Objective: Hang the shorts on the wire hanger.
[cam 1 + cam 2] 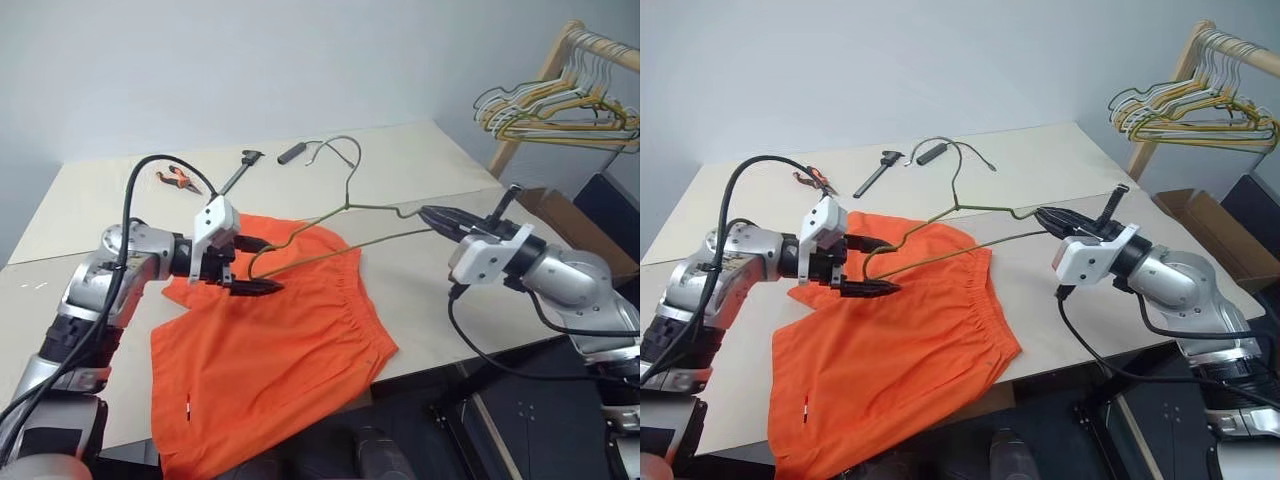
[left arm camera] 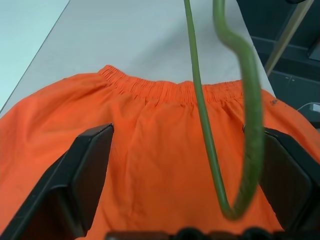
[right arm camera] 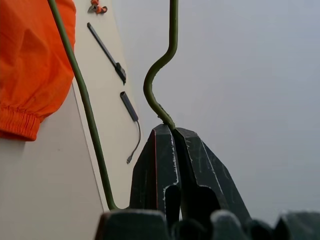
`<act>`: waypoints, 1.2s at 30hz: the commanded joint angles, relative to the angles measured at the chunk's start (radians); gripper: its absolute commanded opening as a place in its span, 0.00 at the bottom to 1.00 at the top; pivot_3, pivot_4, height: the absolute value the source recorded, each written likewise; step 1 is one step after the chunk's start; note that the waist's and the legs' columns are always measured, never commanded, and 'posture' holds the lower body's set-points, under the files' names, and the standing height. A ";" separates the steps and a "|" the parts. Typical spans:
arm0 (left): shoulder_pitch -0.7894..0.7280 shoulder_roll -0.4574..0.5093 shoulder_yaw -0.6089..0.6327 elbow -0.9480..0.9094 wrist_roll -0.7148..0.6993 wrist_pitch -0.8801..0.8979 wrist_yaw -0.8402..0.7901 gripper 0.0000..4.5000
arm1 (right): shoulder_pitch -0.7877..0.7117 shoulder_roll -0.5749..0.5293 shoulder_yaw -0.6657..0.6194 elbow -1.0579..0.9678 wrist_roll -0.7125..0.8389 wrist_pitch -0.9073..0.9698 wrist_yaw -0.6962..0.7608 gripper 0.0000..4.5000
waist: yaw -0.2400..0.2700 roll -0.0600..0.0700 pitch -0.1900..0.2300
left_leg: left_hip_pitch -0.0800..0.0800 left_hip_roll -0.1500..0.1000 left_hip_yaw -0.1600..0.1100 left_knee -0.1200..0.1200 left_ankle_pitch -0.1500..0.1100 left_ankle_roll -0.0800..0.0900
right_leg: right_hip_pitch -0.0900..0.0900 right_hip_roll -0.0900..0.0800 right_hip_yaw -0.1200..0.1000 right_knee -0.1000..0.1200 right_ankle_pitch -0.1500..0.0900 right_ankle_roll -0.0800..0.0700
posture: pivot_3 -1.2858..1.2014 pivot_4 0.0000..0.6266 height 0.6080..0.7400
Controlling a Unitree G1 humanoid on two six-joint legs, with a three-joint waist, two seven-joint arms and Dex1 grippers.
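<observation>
Shorts: orange, flat on the bench, front edge overhanging. Wire hanger: raised above the shorts, one end pinched in the right hand. Left hand: spread around the hanger's other end, over the cloth.

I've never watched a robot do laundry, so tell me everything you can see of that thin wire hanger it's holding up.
The thin wire hanger is a triangle of bare greenish-grey wire with a small curved hook pointing away toward the table's far edge. It is held up at a slant above the bright orange cloth shorts. The right gripper is shut on one end corner; the other, rounded end sits between the open left gripper's fingers, over the cloth.
</observation>
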 commanded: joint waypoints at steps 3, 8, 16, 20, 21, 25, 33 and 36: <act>-0.019 -0.007 0.008 0.008 0.022 -0.033 -0.029 0.65 | -0.017 0.010 -0.055 -0.054 0.047 0.027 0.014 0.00 | 0.000 0.000 0.000 | 0.000 0.000 0.000 0.000 0.000 0.000 | 0.000 0.000 0.000 0.000 0.000 0.000 | 0.47 0.04 1.00; -0.013 -0.012 0.013 0.010 0.033 -0.040 -0.032 0.26 | -0.019 0.013 -0.057 -0.058 0.050 0.028 0.026 0.00 | 0.001 0.000 0.000 | 0.000 0.000 0.001 0.000 0.000 0.001 | 0.000 0.000 0.001 0.000 0.000 0.000 | 0.47 0.03 1.00; -0.009 -0.011 0.024 0.003 0.029 -0.035 -0.037 0.00 | -0.023 0.014 -0.050 -0.057 0.042 0.011 0.047 0.00 | 0.000 0.000 -0.001 | 0.000 0.001 0.001 0.000 0.000 0.001 | 0.000 0.000 0.001 0.000 0.000 0.001 | 0.47 0.03 1.00; -0.007 -0.012 0.028 -0.004 0.030 -0.028 -0.026 0.00 | -0.019 0.011 -0.048 -0.061 0.046 0.014 0.064 0.00 | 0.000 0.000 -0.001 | 0.000 0.001 0.001 0.000 0.000 0.001 | 0.000 0.000 0.001 0.000 0.001 0.001 | 0.47 0.03 1.00; -0.006 -0.012 0.029 -0.005 0.029 -0.027 -0.026 0.00 | -0.017 0.009 -0.048 -0.063 0.049 0.015 0.070 0.00 | 0.000 0.000 -0.001 | 0.000 0.001 0.001 0.001 0.000 0.001 | 0.000 0.000 0.001 0.000 0.001 0.001 | 0.47 0.03 1.00; -0.008 -0.010 0.033 -0.003 0.023 -0.018 -0.029 0.00 | -0.008 -0.004 -0.054 -0.070 0.066 0.015 0.103 0.25 | 0.000 0.000 -0.001 | 0.000 0.001 0.002 0.001 0.000 0.001 | 0.000 0.000 0.001 0.000 0.001 0.001 | 0.47 0.03 1.00; -0.002 -0.001 0.043 0.010 0.029 -0.020 -0.025 0.00 | 0.021 -0.055 -0.096 -0.105 0.234 0.141 0.246 0.86 | 0.001 0.000 -0.001 | 0.000 0.001 0.002 0.001 -0.001 0.001 | 0.000 0.000 0.001 0.000 0.001 0.001 | 0.47 0.04 1.00; 0.006 0.010 0.042 0.006 0.033 -0.028 -0.033 0.00 | 0.029 -0.111 -0.115 -0.143 0.400 0.316 0.378 0.99 | 0.001 0.000 -0.001 | 0.000 0.001 0.002 0.001 -0.001 0.002 | 0.000 -0.001 0.002 0.000 0.001 0.001 | 0.47 0.05 1.00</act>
